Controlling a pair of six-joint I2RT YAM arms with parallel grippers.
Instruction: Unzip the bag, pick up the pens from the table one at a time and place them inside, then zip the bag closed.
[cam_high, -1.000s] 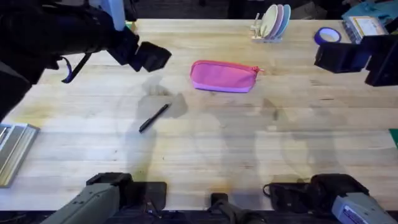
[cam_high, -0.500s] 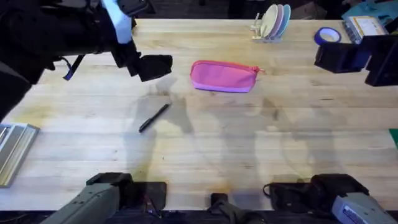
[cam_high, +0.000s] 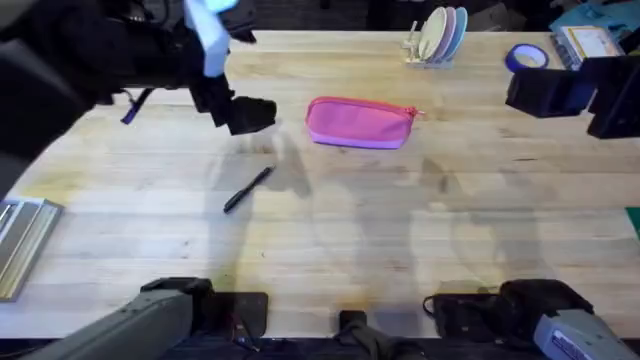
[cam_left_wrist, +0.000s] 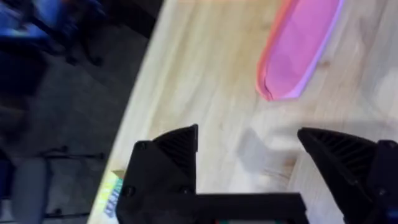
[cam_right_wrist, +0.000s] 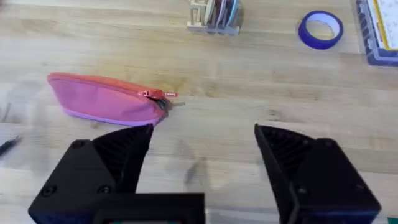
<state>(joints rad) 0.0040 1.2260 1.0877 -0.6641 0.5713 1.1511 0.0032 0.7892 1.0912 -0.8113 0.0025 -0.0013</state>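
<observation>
Nothing done yet: bag (cam_high: 360, 123) zipped; one pen (cam_high: 247, 189) on table (cam_high: 400, 230). Left gripper (cam_left_wrist: 249, 140) released, empty, bag just ahead. Right gripper (cam_right_wrist: 202, 134) released, idle.

The bag (cam_high: 360, 123), an oblong bright pink fabric pouch, is laid flat on the table (cam_high: 400, 230), slightly above the centre of the overhead frame. Its zipper is seen closed, with the pull at the right end. One slim black pen (cam_high: 247, 189) is laid diagonally on the pale planks, lower left of the bag and well apart from it.
</observation>
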